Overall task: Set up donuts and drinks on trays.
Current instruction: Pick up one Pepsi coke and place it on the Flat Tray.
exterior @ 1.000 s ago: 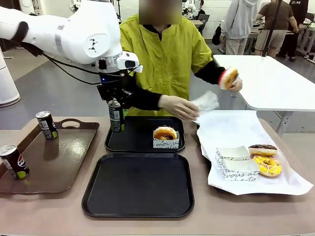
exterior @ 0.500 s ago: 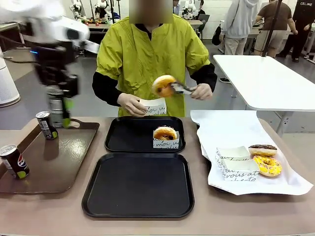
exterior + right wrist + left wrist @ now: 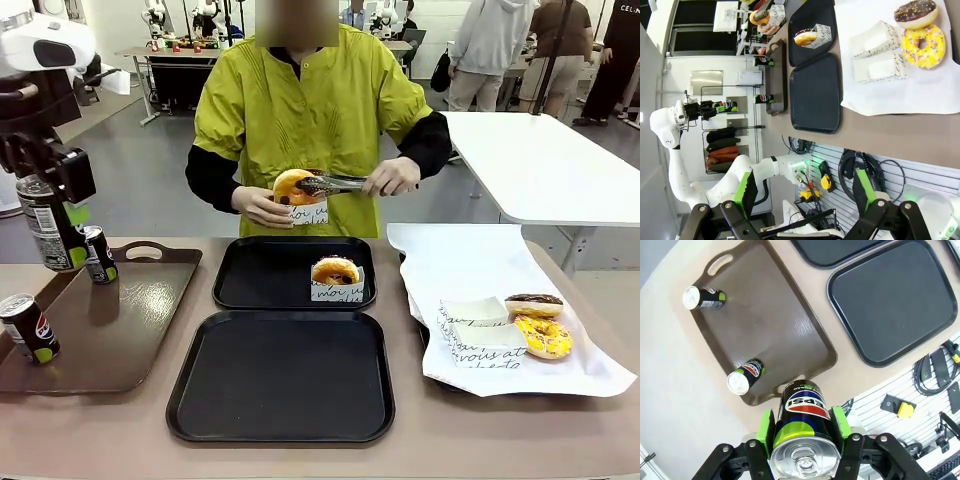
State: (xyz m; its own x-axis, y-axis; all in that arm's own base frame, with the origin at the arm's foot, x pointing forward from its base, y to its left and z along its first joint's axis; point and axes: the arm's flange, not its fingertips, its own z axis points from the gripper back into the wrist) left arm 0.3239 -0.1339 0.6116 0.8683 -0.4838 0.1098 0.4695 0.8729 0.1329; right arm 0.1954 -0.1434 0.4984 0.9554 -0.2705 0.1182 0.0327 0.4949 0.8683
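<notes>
Drinks first: the left end effector (image 3: 802, 426) clamps one slim dark soda can (image 3: 801, 410) upright, lifted above the counter (image 3: 450, 440) beside the glossy brown handled tray (image 3: 150, 300), likely bound for the matte black rectangular trays (image 3: 280, 375). The farther one holds a boxed golden ring donut (image 3: 336, 272). The right end effector (image 3: 805, 197) gapes wide, empty.

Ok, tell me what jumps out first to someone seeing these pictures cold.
The left gripper holds a soda can raised at the left, near the glossy brown tray where two more cans stand. At the far side, a person holds a donut in tongs against a small paper box, above the far black tray carrying one boxed donut.
</notes>
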